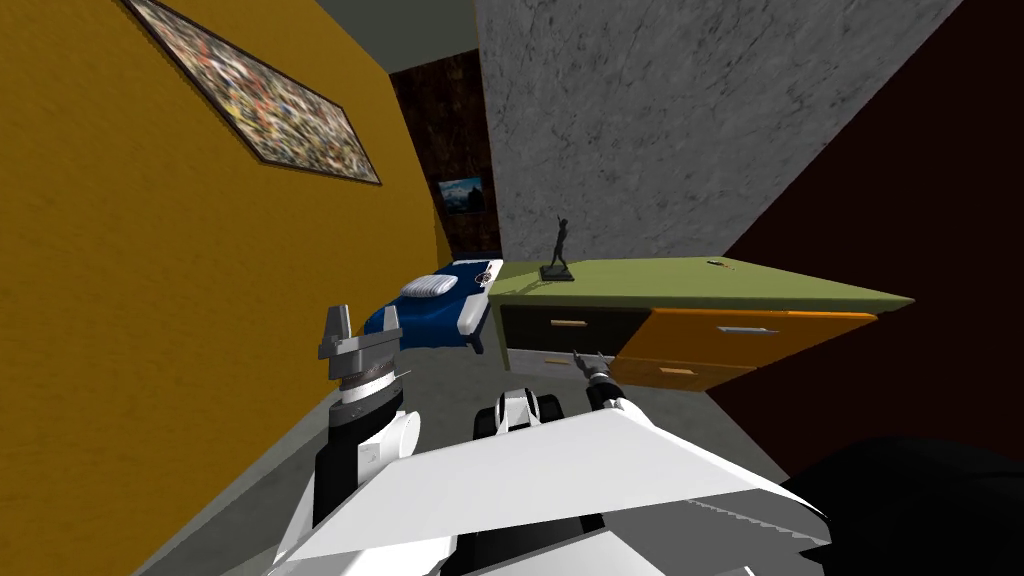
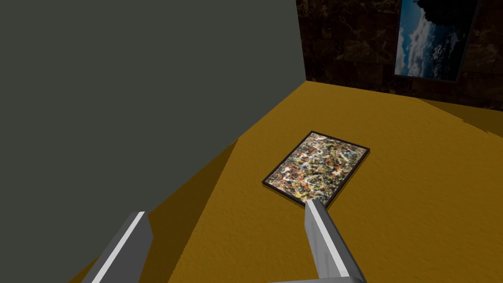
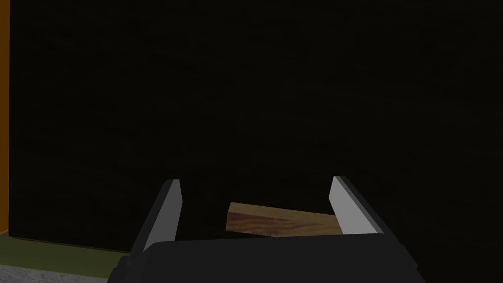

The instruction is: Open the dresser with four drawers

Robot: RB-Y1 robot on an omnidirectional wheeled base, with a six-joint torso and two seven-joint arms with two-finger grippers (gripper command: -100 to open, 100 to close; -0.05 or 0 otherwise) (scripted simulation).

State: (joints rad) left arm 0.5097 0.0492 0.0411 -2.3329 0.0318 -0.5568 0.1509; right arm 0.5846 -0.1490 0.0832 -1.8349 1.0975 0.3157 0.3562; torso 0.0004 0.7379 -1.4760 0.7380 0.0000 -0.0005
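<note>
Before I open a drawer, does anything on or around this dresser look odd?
Nothing spilled or toppled. The dresser has mismatched fronts: a dark drawer beside orange drawers. The statuette stands upright on top.

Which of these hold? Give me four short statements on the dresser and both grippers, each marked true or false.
1. The right gripper is open, with a wooden handle between its fingers. True.
2. The left gripper is shut on a drawer handle. False: it is open, raised near the yellow wall, away from the dresser.
3. A dark statuette stands on the dresser's green top. True.
4. Every drawer front is orange. False: the left fronts are dark, the right fronts orange.
</note>
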